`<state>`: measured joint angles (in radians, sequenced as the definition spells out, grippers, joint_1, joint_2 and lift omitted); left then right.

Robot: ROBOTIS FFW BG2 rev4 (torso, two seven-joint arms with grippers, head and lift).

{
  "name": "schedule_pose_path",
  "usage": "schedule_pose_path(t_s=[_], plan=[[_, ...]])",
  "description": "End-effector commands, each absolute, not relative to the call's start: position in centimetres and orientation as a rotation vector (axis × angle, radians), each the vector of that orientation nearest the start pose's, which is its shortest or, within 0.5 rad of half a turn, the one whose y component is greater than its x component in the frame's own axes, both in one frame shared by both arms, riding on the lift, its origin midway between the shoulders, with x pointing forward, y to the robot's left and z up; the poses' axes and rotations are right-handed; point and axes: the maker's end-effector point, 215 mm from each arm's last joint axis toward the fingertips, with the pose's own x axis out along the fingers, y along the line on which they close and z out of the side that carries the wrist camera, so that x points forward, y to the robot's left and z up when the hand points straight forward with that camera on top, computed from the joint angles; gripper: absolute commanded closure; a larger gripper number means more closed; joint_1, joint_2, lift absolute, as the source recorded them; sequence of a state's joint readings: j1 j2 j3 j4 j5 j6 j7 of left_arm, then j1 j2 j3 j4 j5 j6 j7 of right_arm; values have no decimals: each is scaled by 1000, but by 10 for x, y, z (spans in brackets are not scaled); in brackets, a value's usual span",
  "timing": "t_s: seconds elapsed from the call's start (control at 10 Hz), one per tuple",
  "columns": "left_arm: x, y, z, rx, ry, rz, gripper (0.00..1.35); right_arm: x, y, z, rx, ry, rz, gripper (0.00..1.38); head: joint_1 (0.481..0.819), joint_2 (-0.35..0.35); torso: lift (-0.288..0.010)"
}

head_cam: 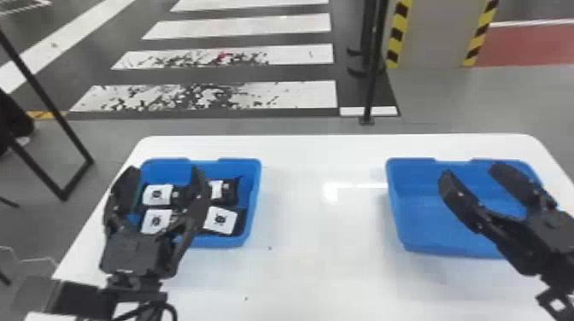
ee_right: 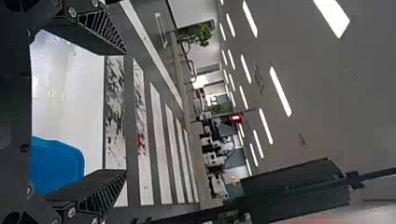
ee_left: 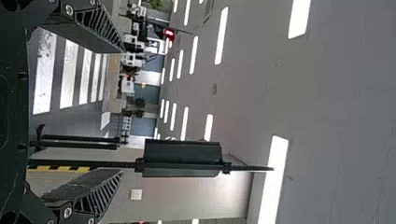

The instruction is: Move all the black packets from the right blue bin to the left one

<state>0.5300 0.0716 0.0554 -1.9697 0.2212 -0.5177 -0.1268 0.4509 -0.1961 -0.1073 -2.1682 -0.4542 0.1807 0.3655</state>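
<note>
Where it runs out beyond the bench [head_cam: 324, 273], floor [head_cam: 470, 102]: grey, with a white-striped crossing [head_cam: 239, 23] toward 11 o'clock in the head view.
Bench: white, a blue bin near either end.
Right bin [head_cam: 416, 222]: at the bench's 3 o'clock, its blue inside showing beneath the right pincer [head_cam: 470, 170].
Left bin [head_cam: 252, 205]: at the bench's 9 o'clock, below the left pincer [head_cam: 165, 170].
Left pincer: comes in from 7 o'clock in the head view, fingers spread above the left bin; both wide apart in the left wrist view too.
Right pincer: comes in from 4 o'clock, fingers likewise spread, above the right bin.
Packets [head_cam: 232, 194]: black with white labels, at least four, all in the left bin, two toward its 9 o'clock side, two toward 3 o'clock.
</note>
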Motion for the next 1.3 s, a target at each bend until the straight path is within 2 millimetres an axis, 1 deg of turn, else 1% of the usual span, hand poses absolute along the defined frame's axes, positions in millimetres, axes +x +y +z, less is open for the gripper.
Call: schedule_pose_path(t_s=[0.0, 0.1, 0.2, 0.3, 0.4, 0.5, 0.6, 0.7, 0.8, 0.9, 1.0, 1.1, 1.2], plan=[[390, 276, -260, -73, -271, -37, 107, 424, -211, -261, 198, -33, 376, 136, 695, 82, -140], [383, 281, -277, -66, -213, -27, 108, 409, -218, -259, 175, -27, 336, 136, 695, 80, -140], [379, 289, -285, -45, -176, -13, 108, 397, -233, -256, 123, -19, 287, 136, 695, 85, -140], [375, 298, -285, 7, -120, 2, 114, 389, -237, -264, 121, 12, 268, 136, 695, 86, -140], [374, 300, -280, 55, -86, 7, 114, 383, -242, -270, 118, 41, 248, 136, 695, 85, -140], [370, 299, -276, 58, -78, 9, 114, 379, -241, -271, 112, 48, 243, 136, 695, 87, -140], [365, 296, -258, 92, -95, 12, 114, 373, -243, -268, 83, 59, 228, 136, 695, 88, -140], [358, 302, -257, 85, -89, 28, 114, 366, -246, -273, 82, 80, 208, 136, 695, 86, -140], [348, 320, -254, 101, -96, 64, 110, 363, -250, -277, 83, 89, 194, 136, 695, 83, -140], [341, 330, -243, 126, -120, 79, 108, 361, -250, -280, 82, 96, 193, 136, 695, 93, -140], [342, 325, -243, 118, -120, 71, 108, 361, -250, -276, 79, 87, 192, 136, 695, 115, -140], [343, 316, -246, 93, -116, 59, 110, 361, -250, -273, 80, 77, 192, 136, 695, 128, -140], [344, 310, -252, 63, -102, 50, 113, 362, -250, -272, 79, 72, 190, 136, 695, 119, -140]])
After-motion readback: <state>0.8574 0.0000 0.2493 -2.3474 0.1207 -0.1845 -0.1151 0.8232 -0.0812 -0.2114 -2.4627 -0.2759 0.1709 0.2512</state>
